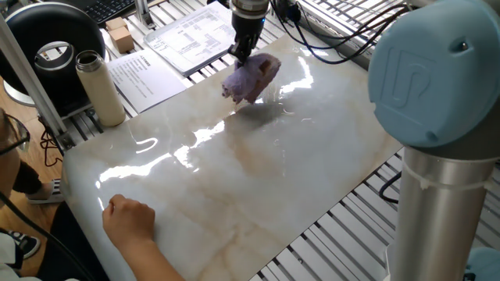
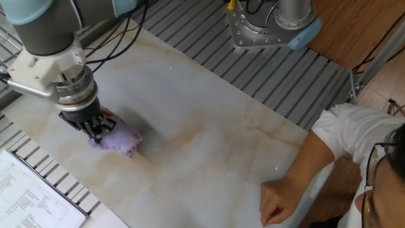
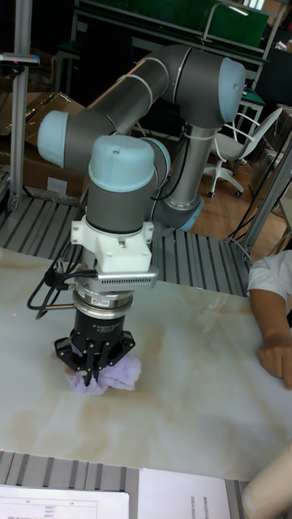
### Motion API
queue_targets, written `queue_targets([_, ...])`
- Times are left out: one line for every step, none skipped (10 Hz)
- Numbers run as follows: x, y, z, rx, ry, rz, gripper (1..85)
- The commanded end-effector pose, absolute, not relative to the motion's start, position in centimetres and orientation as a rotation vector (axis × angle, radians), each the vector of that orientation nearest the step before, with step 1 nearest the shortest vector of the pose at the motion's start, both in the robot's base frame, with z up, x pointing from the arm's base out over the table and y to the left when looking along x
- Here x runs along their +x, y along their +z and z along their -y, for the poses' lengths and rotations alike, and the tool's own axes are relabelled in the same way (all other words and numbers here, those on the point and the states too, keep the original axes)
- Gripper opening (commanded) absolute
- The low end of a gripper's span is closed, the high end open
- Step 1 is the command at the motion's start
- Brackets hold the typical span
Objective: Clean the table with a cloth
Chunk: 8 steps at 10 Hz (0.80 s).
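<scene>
Gripper (image 2: 95, 128) pointing down, clamped on cloth (image 2: 117, 140), fingers (image 1: 242, 56) pinching its top edge. Cloth bunched, apparently lifted just off table (image 1: 258, 179) at far corner, though contact hard to judge. Printed sheets (image 1: 187, 39) just beyond that corner. Cream bottle (image 1: 99, 87) beside table's left edge. Person's hand (image 1: 129, 218) resting on near edge, well apart from cloth.

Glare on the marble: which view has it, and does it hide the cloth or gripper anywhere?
One fixed view: bright white reflections streak the table, beside the cloth but not over it. The other fixed view: soft, hazy, no hard glare; the gripper reads clearly. Tall fixed view: dim, evenly lit, cloth partly hidden under the gripper.
</scene>
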<state>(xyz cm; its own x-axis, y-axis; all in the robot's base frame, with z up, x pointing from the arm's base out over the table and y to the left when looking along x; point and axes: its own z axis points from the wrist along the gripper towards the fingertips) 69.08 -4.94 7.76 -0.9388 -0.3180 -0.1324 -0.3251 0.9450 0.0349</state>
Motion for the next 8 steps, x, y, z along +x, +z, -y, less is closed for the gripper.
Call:
queue_targets([69.9,6.4,3.6,-0.455,0.140,-2.947,1.3])
queue_targets([69.8,5.8,3.6,-0.452,0.139,-2.943,1.3])
queue_targets([69.7,5.6,3.8,-0.452,0.139,-2.943,1.3])
queue_targets([69.5,5.3,3.9,-0.447,0.170,-2.938,1.3])
queue_targets([69.2,4.7,4.0,-0.441,0.198,-2.923,1.3])
queue_targets([68.8,4.1,3.6,-0.415,0.216,-2.917,1.3])
queue_targets([68.5,3.5,3.5,-0.398,0.236,-2.905,1.3])
queue_targets([68.0,3.2,3.5,-0.392,0.271,-2.898,1.3])
